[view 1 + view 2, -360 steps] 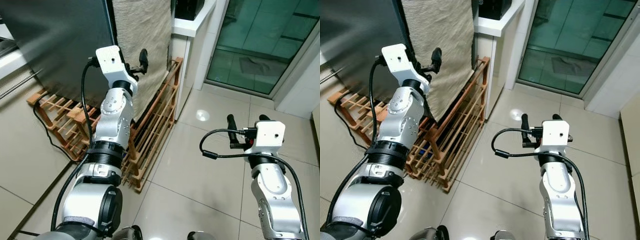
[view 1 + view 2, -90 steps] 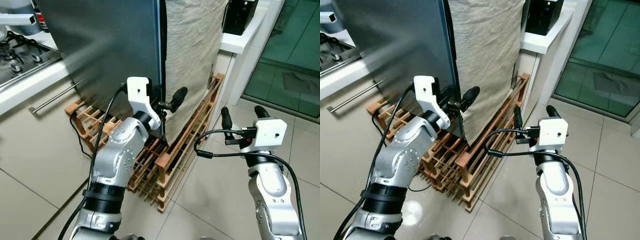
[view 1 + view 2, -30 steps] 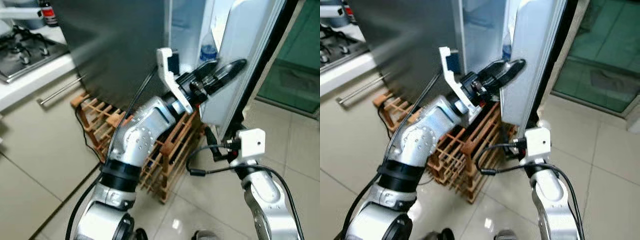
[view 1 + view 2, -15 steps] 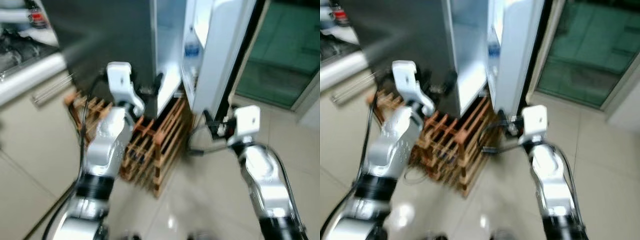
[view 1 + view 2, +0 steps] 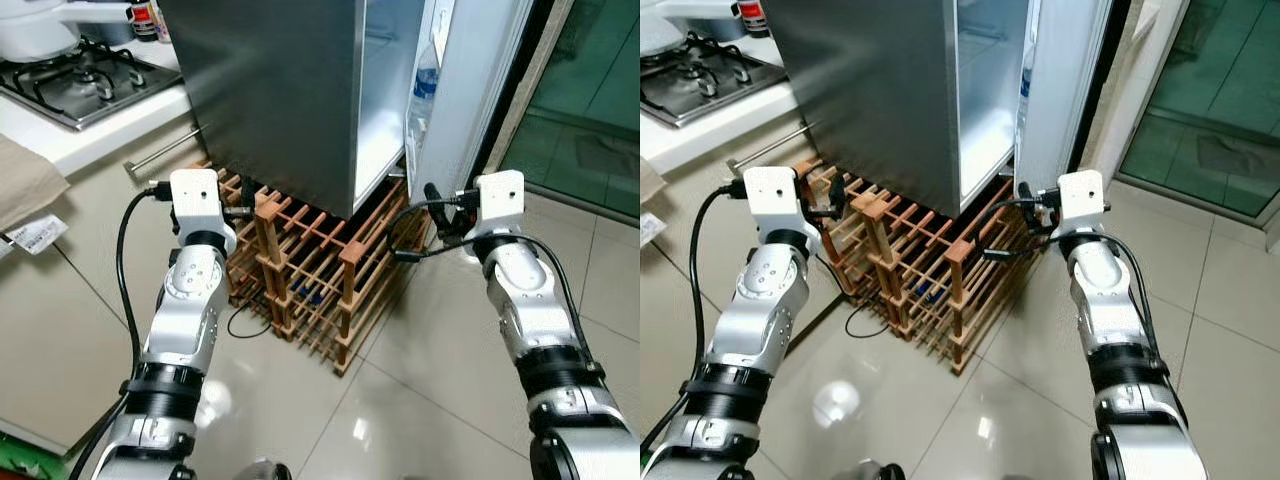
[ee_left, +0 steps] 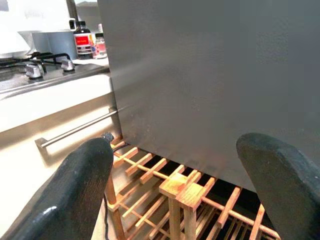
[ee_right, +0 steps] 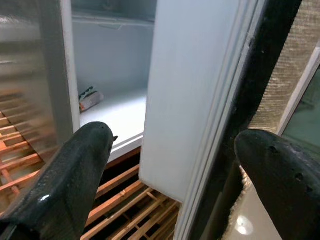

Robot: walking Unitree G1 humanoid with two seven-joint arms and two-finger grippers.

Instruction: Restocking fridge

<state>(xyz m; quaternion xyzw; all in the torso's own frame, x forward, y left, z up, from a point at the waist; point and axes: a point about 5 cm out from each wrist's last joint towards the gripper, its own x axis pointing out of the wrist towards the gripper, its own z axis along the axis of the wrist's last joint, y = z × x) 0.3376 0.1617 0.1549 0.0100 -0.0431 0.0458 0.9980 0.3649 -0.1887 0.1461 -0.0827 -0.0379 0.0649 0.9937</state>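
Both hands are held empty with fingers spread: the left hand [image 6: 175, 180] at centre left before the wooden rack [image 5: 310, 290], the right hand [image 7: 170, 175] at centre right. Beyond, the fridge [image 5: 280, 90] is seen at upper centre, its door [image 5: 465, 80] ajar, a bottle [image 5: 424, 82] in the door.

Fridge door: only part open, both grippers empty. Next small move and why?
Probably swing the fridge door wider with the right gripper. It stands only partly open, leaving a narrow gap to the interior. The right gripper is open, empty and sits just below the door's lower edge, closest to it. The left gripper is open by the wooden rack, off to the fridge's steel side.
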